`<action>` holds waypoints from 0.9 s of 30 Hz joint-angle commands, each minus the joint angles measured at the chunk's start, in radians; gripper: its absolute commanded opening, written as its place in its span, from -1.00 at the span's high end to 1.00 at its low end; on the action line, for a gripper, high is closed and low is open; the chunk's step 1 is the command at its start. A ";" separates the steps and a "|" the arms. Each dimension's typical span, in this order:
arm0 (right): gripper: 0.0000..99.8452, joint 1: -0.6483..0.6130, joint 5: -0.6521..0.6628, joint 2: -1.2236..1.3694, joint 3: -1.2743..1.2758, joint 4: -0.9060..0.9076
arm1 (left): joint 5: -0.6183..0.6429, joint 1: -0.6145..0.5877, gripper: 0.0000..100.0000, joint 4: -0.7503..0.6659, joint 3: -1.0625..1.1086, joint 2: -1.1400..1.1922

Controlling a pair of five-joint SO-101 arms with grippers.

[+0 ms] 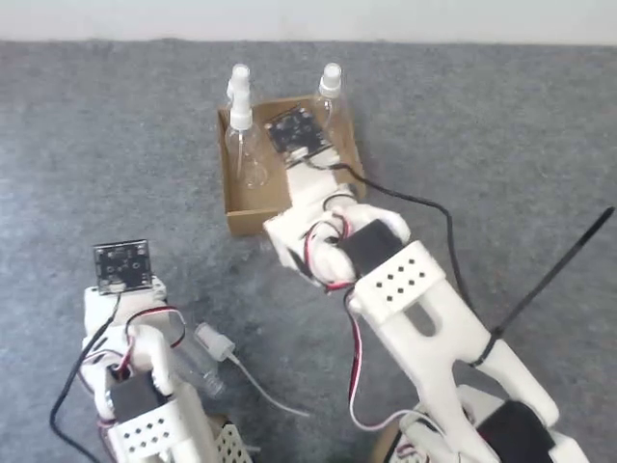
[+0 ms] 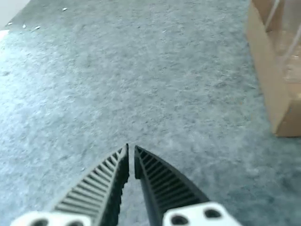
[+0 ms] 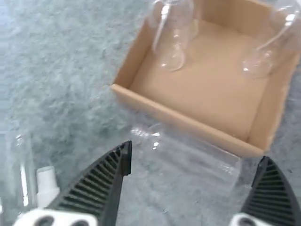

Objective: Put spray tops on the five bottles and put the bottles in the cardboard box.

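Left gripper (image 2: 131,149): low over grey carpet (image 2: 141,70), jaws all but closed, nothing held. Beside the left arm, one clear bottle (image 1: 193,365) lay on its side, white spray top (image 1: 214,340) loose next to it, dip tube (image 1: 265,394) trailing across the carpet. Right gripper (image 3: 195,153): jaws spread wide, gripping nothing, set either side of a second clear bottle (image 3: 160,141) lying flat just outside the near wall of the cardboard box (image 1: 247,217). Inside the box, upright bottles (image 1: 241,135) with white spray tops stood along the left side, another (image 1: 331,87) at the far corner.
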 commanded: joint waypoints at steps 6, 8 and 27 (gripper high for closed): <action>0.29 -0.179 -0.002 -0.058 0.066 -0.022 | 0.005 -0.137 0.97 -0.012 -0.096 -0.018; 0.29 -0.226 -0.003 -0.056 0.103 -0.059 | 0.005 -0.198 0.97 -0.014 -0.094 -0.018; 0.29 -0.435 -0.008 -0.012 0.281 -0.292 | 0.075 -0.632 0.97 -0.023 -0.013 -0.018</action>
